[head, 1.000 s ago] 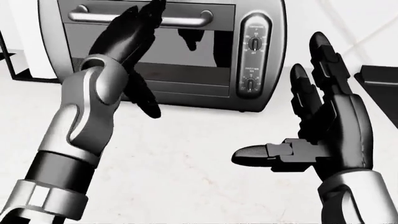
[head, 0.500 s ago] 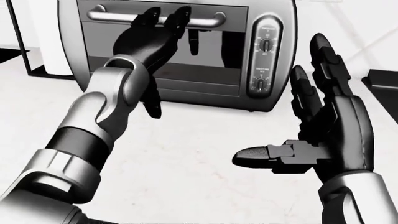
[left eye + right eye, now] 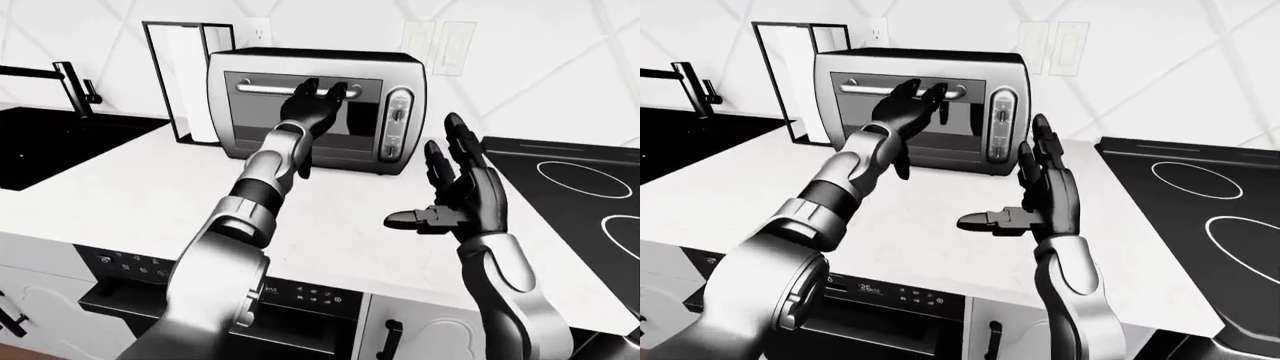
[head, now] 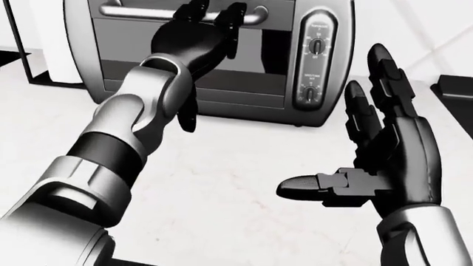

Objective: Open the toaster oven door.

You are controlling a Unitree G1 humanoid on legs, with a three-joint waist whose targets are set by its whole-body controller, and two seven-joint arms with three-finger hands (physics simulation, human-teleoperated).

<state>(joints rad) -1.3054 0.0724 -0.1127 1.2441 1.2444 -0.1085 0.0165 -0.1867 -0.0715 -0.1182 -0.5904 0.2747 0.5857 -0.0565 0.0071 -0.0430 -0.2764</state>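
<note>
1. Black fingers of the right hand (image 4: pixel 384 166) were spread wide with the thumb out sideways, holding nothing, above the white counter (image 4: pixel 244 166) and nearer the camera than the toaster oven (image 3: pixel 315 101).
2. Only the eye views showed the surroundings: a sink (image 3: pixel 50 146) and faucet (image 3: pixel 70 82) left of the toaster oven, a cooktop (image 3: pixel 580 187) to its right, and a dishwasher panel (image 3: pixel 890 300) below the counter edge.
3. The toaster oven stood on the counter against the wall, its shut door (image 4: pixel 199 50) facing the robot; the door handle (image 4: pixel 140 12) ran left to right along the door's top.
4. The left hand (image 4: pixel 193 39) reached the handle, fingertips (image 4: pixel 235 14) hooked over the bar; whether they were fully closed round it I cannot tell.
5. Half a second before, those fingers had already been at the handle, and the head view had shifted since then.
</note>
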